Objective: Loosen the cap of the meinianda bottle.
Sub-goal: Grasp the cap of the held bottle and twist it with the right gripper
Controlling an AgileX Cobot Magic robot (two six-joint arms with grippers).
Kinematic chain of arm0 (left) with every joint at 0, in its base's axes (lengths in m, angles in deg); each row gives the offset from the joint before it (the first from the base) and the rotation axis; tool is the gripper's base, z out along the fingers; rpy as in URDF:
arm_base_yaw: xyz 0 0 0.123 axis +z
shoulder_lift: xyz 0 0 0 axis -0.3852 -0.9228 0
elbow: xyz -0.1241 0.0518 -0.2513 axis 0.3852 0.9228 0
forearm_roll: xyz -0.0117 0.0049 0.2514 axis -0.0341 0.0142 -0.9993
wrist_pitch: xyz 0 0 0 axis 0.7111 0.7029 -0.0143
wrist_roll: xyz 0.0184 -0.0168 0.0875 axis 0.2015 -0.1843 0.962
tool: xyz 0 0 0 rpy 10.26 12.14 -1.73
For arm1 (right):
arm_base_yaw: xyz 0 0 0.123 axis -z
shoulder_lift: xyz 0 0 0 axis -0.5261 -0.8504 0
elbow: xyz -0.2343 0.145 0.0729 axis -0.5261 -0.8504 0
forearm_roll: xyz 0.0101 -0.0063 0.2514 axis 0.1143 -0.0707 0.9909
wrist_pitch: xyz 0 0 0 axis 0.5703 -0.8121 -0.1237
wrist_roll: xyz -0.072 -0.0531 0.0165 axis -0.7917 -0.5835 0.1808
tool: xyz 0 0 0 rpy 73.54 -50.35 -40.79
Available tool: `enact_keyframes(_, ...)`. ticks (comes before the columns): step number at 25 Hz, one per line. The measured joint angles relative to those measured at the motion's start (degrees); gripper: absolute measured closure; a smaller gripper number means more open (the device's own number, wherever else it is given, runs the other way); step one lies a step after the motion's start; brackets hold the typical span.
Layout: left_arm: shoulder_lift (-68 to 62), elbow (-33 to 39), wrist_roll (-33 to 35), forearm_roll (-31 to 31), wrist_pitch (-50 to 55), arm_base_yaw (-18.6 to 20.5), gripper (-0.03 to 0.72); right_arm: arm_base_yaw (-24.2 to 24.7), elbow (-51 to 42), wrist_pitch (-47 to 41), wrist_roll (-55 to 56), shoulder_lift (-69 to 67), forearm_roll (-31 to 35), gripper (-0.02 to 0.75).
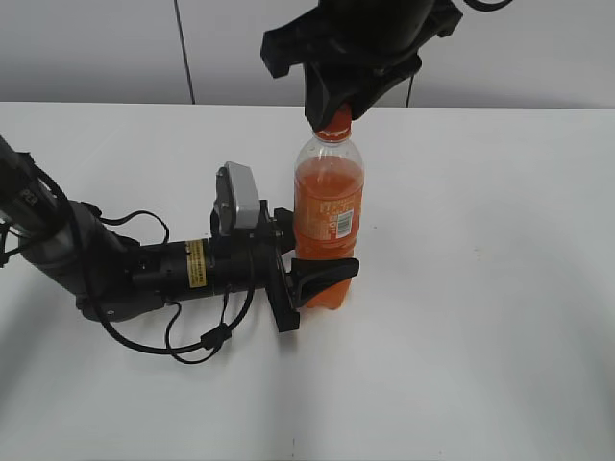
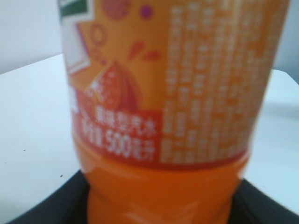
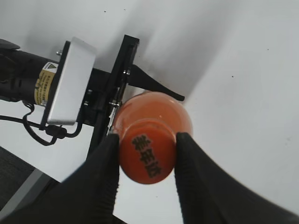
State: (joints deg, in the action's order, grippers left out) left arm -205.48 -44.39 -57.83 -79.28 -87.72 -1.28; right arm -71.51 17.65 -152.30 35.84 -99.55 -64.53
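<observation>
Bottle (image 1: 329, 221) upright, clamped low between left gripper (image 1: 312, 279) fingers. Right gripper (image 3: 147, 161) fingers flank cap (image 3: 147, 156) from above, touching both sides; squeeze firm, then twist about bottle axis, don't tilt.

Looks like a robotics lab or test bench: bare white tabletop (image 1: 500, 288), plain pale panelled wall (image 1: 96, 48) with dark seams behind, black robot arm (image 1: 115, 269) with loose cabling (image 1: 192, 341) lying across the surface, nothing domestic around.
</observation>
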Motion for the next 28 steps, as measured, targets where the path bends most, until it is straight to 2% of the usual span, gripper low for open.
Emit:
enact_keyframes(10, 0.00, 0.00, 0.00, 0.00, 0.00, 0.00, 0.293, 0.00, 0.00, -0.05, -11.25, 0.00, -0.06, 0.473)
enact_keyframes(21, 0.00, 0.00, 0.00, -0.05, 0.00, 0.00, 0.293, 0.00, 0.20, -0.11, -47.20, 0.00, -0.19, 0.473)
enact_keyframes(28, 0.00, 0.00, 0.05, -0.05, 0.00, 0.00, 0.293, 0.00, 0.38, -0.27, -64.35, 0.00, -0.14, 0.473)
